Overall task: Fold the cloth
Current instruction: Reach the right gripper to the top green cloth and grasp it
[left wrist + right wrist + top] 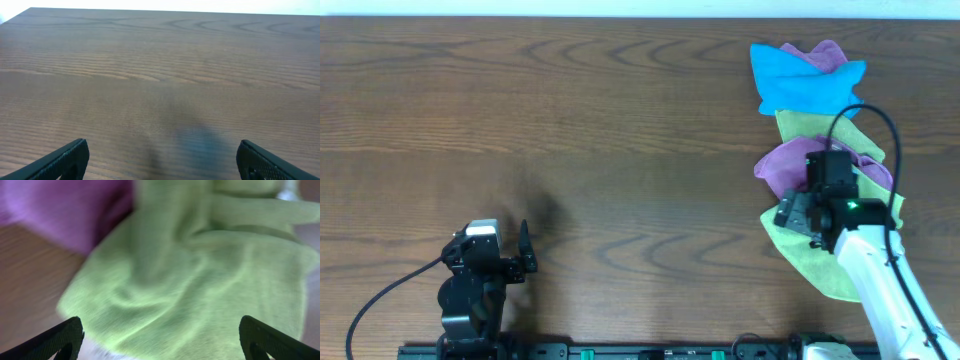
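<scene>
On the dark wood-grain table (570, 120), the lime-green cloth (798, 255) lies crumpled at the near right, against a purple cloth (782, 170) — directly below the right gripper (792, 215), jaws wide, holding nothing. The left gripper (525, 258), equally wide and empty, sits well apart.

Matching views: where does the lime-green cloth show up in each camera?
Overhead: the lime cloth lies at lower right, just below the purple cloth.
Left wrist: not in it; only the bare table shows.
Right wrist: the lime cloth fills most of the frame, rumpled.
Shared landmark: the purple cloth bordering it, upper left in the right wrist view.
</scene>
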Robot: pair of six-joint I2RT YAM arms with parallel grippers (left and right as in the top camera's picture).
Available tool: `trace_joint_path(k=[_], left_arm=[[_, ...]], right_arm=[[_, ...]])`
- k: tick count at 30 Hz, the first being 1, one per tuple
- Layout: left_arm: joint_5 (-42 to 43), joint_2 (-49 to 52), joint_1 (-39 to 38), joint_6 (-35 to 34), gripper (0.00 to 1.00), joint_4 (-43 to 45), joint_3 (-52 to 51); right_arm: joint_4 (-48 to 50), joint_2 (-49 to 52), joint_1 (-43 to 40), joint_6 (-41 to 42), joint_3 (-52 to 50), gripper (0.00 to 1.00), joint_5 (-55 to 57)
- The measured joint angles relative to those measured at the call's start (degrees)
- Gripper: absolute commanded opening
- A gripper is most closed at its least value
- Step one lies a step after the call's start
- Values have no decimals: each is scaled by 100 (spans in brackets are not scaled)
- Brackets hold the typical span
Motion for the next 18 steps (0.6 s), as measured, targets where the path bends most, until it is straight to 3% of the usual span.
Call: trace_joint_path(k=[5, 12, 15, 17, 18], left_arm=[[2, 0, 0, 2, 95, 2, 0], [0, 0, 0, 0, 95, 0, 0], [0, 0, 0, 0, 95, 0, 0], [0, 0, 0, 2, 95, 0, 0], [2, 0, 0, 2, 95, 0, 0]], right_arm=[[535, 278, -634, 308, 2, 97, 251], [1368, 852, -835, 372, 11, 92, 286], [1517, 1126, -837, 367, 11, 74, 197], [1578, 1281, -846, 382, 11, 48, 85], [1602, 1327, -846, 393, 11, 27, 28]])
